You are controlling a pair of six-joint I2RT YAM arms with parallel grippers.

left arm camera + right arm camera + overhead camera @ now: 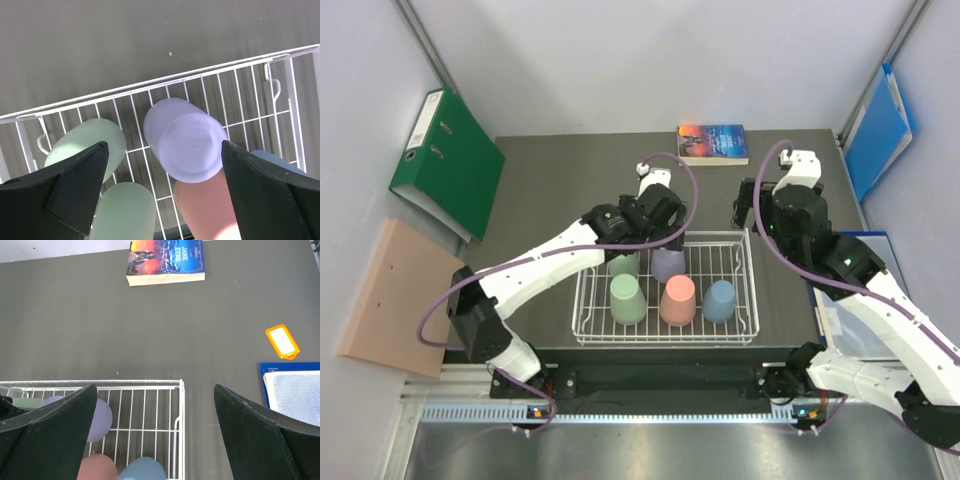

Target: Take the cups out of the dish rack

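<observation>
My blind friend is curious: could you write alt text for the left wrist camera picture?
An upside-down lavender cup sits in a white wire dish rack, framed between the left arm's open black jaws. Two green cups, a pink cup and a blue cup surround it.

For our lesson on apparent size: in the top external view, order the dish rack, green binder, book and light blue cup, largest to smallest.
1. dish rack
2. green binder
3. book
4. light blue cup
No close calls.
</observation>
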